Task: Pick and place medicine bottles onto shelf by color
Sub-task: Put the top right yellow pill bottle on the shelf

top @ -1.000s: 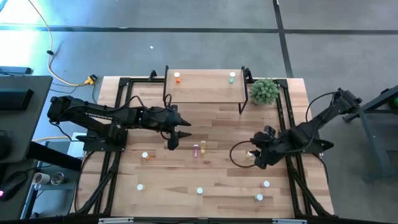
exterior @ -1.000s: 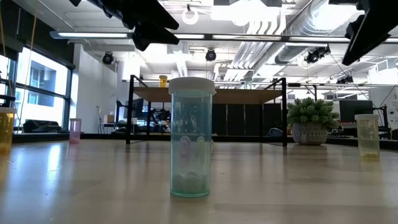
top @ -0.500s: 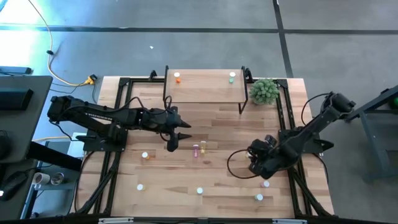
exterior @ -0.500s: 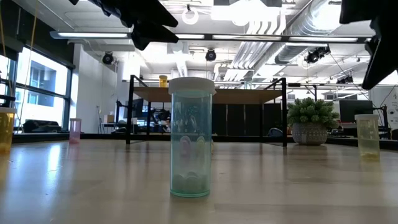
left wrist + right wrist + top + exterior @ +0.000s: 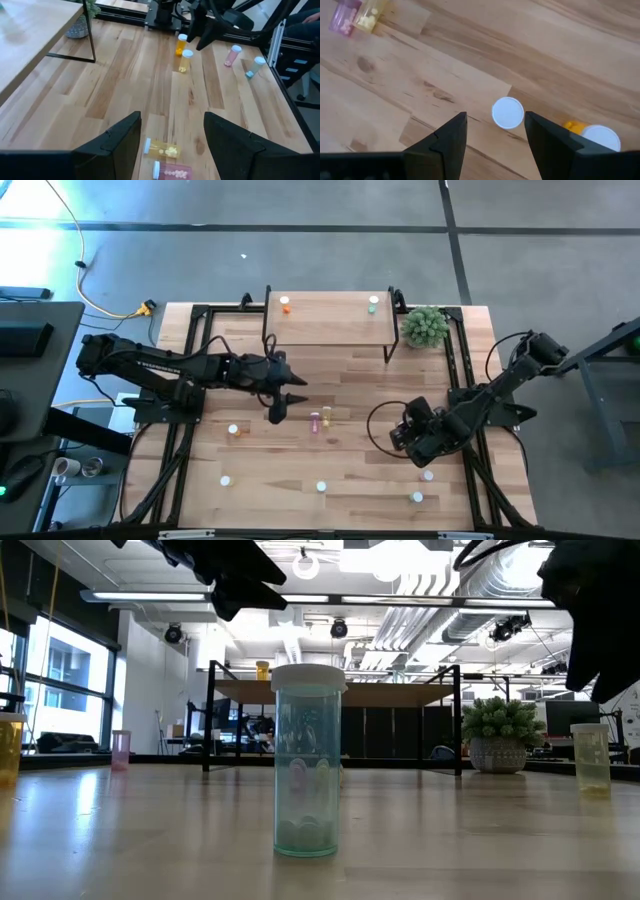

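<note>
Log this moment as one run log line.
left pincer: open, hovering mid-table | right pincer: open above white-capped bottle | shelf: one orange bottle, one green bottle

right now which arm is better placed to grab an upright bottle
Right. The right gripper hangs open directly over a white-capped bottle, an orange one beside it. The left gripper is open near only the lying bottles.

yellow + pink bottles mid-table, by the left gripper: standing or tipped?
Tipped. The yellow bottle and pink bottle lie on their sides, caps sideways, just beyond the open left gripper; bottles farther off stand upright.
</note>
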`<state>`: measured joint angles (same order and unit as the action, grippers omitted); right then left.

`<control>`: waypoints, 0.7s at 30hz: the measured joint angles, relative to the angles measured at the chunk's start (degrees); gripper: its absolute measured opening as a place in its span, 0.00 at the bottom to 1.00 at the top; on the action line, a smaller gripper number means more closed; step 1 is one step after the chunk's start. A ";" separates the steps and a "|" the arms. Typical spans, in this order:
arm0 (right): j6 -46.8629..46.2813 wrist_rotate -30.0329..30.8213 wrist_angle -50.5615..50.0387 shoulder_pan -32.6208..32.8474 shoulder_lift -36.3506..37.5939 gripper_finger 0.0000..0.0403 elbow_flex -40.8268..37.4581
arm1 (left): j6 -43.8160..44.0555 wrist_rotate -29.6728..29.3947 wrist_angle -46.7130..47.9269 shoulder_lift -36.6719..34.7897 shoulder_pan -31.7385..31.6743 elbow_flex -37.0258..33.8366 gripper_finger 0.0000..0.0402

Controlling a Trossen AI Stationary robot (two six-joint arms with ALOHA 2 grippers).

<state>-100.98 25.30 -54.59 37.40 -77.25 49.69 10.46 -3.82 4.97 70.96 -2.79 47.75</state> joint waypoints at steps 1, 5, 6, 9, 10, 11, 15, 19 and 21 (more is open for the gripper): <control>-0.75 -0.18 -0.06 -0.02 0.00 0.47 0.00 | 0.00 0.14 0.00 0.00 0.20 0.00 0.51; -1.04 -0.22 -0.26 -0.02 -0.59 0.47 0.01 | -0.09 0.17 0.06 0.02 0.89 0.00 0.51; -1.06 -0.20 -0.25 -0.03 -1.04 0.47 0.01 | -0.09 0.16 0.09 0.02 1.08 0.00 0.51; -1.04 -0.65 -0.17 -0.45 -3.18 0.47 0.02 | -0.11 0.16 0.13 0.02 1.50 0.00 0.51; -1.02 -1.20 -0.19 -0.63 -3.93 0.47 0.02 | -0.09 0.16 0.13 0.02 1.63 0.00 0.51; -0.89 -1.53 -0.17 -0.76 -4.59 0.47 0.02 | -0.09 0.17 0.13 0.01 1.79 0.00 0.51; -0.78 -1.62 0.09 -1.28 -6.55 0.47 0.02 | -0.11 0.17 0.13 0.02 1.79 0.00 0.51; -0.77 -1.71 0.58 -1.44 -7.75 0.47 0.02 | -0.10 0.16 0.13 0.02 1.77 -0.02 0.51; -1.05 -1.73 0.64 -1.44 -8.30 0.47 0.02 | -0.09 0.16 0.13 0.02 1.77 0.00 0.51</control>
<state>-102.03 23.57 -53.95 35.97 -85.55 49.71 10.37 -3.66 5.10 70.98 -1.02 47.75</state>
